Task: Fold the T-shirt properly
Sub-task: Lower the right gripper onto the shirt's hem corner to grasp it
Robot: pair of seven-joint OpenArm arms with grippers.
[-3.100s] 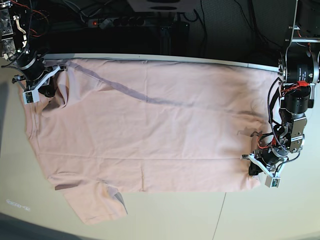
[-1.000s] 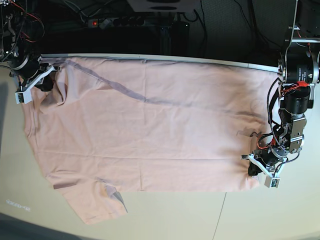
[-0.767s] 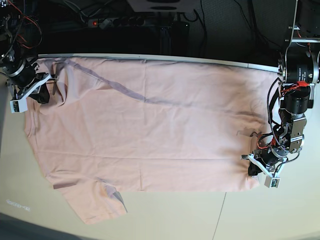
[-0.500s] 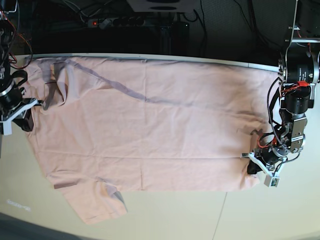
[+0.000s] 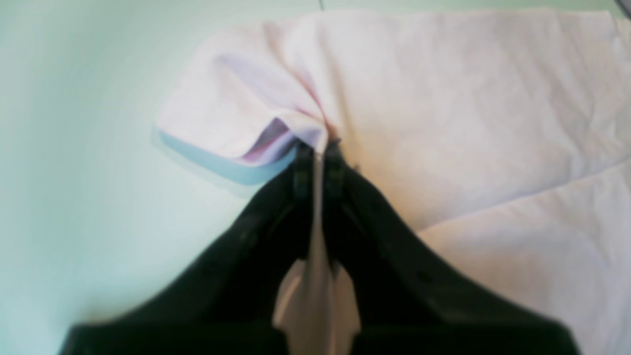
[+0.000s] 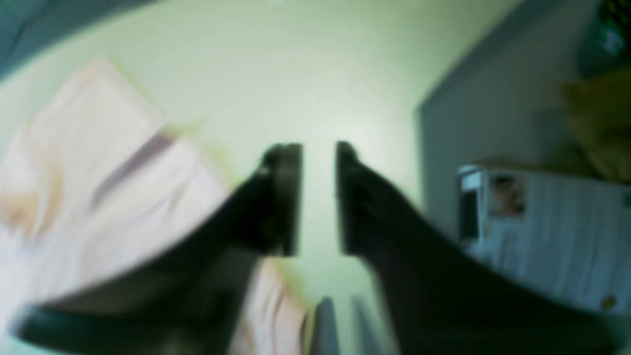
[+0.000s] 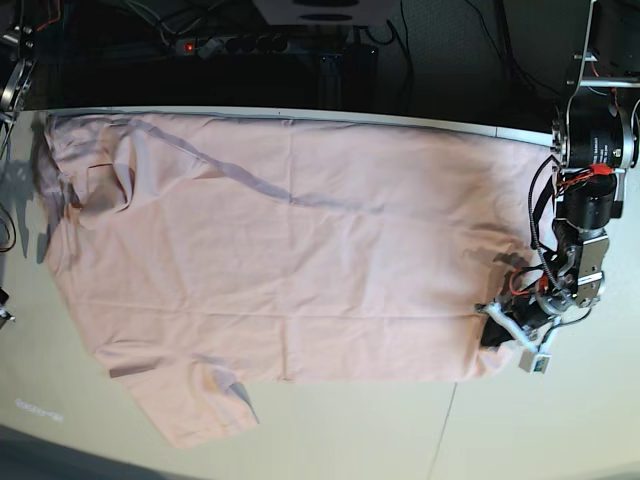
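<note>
The pale pink T-shirt [image 7: 300, 260] lies spread across the table, plain side up, with one sleeve [image 7: 190, 410] sticking out at the near left. At its near right corner my left gripper [image 7: 497, 335] is shut on a pinch of the hem. The left wrist view shows the fabric [image 5: 276, 128] bunched and lifted between the tips of my left gripper [image 5: 315, 148]. My right gripper [image 6: 318, 148] is open with nothing between its fingers, hanging over bare table beside the T-shirt's edge [image 6: 98, 162]. That view is blurred. The base view shows almost nothing of the right arm.
The table's far edge [image 7: 400, 120] runs along the T-shirt's top, with a power strip [image 7: 230, 42] and cables behind it. The pale tabletop [image 7: 560, 430] shows at the near right. The right wrist view shows a grey panel [image 6: 468, 123] and white clutter [image 6: 542, 222] on its right.
My right gripper has opened, let go of the T-shirt's far left corner and swung off past the base view's left edge. The left gripper has shifted slightly left, still shut on the hem.
</note>
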